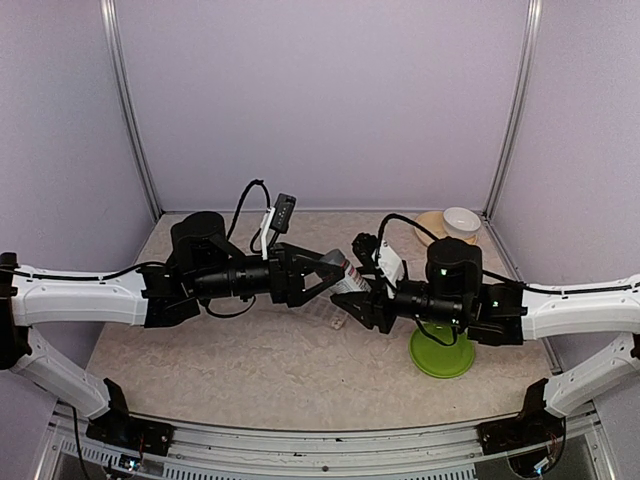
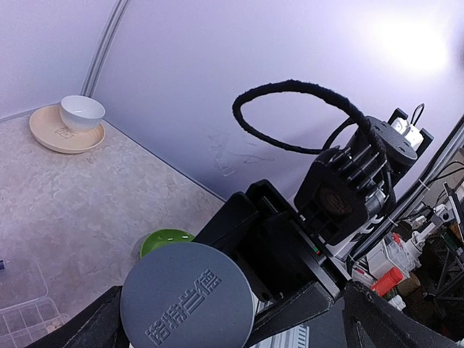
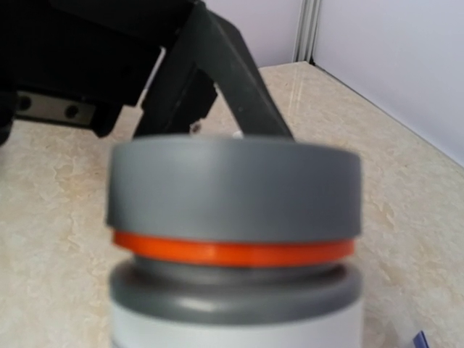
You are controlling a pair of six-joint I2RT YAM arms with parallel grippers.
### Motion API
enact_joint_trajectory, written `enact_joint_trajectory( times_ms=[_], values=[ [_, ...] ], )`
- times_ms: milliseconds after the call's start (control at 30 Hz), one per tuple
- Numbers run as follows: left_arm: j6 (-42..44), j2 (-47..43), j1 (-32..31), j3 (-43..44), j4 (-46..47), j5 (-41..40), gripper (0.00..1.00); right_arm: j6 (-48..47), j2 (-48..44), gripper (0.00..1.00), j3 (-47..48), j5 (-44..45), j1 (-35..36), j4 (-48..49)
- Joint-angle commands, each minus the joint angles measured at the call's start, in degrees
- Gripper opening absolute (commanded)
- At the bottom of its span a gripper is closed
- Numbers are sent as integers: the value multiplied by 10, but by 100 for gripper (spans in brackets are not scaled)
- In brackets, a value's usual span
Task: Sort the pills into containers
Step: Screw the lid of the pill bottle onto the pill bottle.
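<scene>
A white pill bottle (image 1: 347, 277) with a grey cap and an orange ring is held in the air between my two arms. My right gripper (image 1: 356, 300) is shut on its white body (image 3: 232, 319); its own fingers are hidden in the right wrist view. My left gripper (image 1: 340, 270) is open around the grey cap (image 2: 187, 297), which lies near one finger (image 2: 98, 322) with a gap to the other. The clear pill box (image 1: 325, 312) lies on the table under the bottle and shows in the left wrist view (image 2: 22, 312). A few pills show in the box.
A green plate (image 1: 440, 352) lies under the right arm and shows in the left wrist view (image 2: 165, 241). A white bowl (image 1: 461, 220) on a tan saucer (image 1: 431, 224) stands in the back right corner, also seen in the left wrist view (image 2: 81, 112). Walls close in at the back and sides.
</scene>
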Motion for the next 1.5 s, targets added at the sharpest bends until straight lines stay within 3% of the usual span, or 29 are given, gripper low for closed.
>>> enact_joint_trajectory(
  times_ms=[0,633,1000,1467],
  values=[
    [9,1,-5,20,22,11,99,0,16,21,28,-3,3,19],
    [4,-8,-5,13,38,17,99,10,41,20,35,-54,4,38],
    [-11,-36,12,-13,20,-23,99,-3,-13,21,17,-1,3,16],
    [-27,-29,4,-12,51,9,99,-4,23,21,36,19,3,-1]
  ],
)
